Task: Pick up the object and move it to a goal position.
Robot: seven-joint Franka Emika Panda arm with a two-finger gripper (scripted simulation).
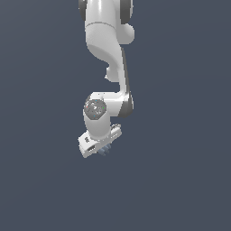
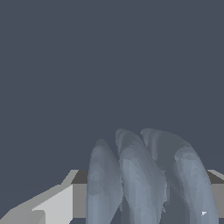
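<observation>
The tool (image 1: 100,145) sits right over the lump (image 1: 106,151), its grip hidden; lifting toward the goal likely follows.

I see the object (image 1: 106,150) tucked directly under my gripper (image 1: 102,148), touching it. In the wrist view it (image 2: 144,183) sits between the fingers (image 2: 52,203).

Ground: we see one flat, even dark slate-blue surface (image 1: 40,189) filling the exterior view, with no edge, seam or marking.
Same surface, wrist view: we see the same plain dark blue (image 2: 109,65) behind everything.
Things lying on it: we cannot make out anything resting directly on it.
Contact: we cannot tell whether the lumpy object (image 1: 106,150) touches it.
</observation>
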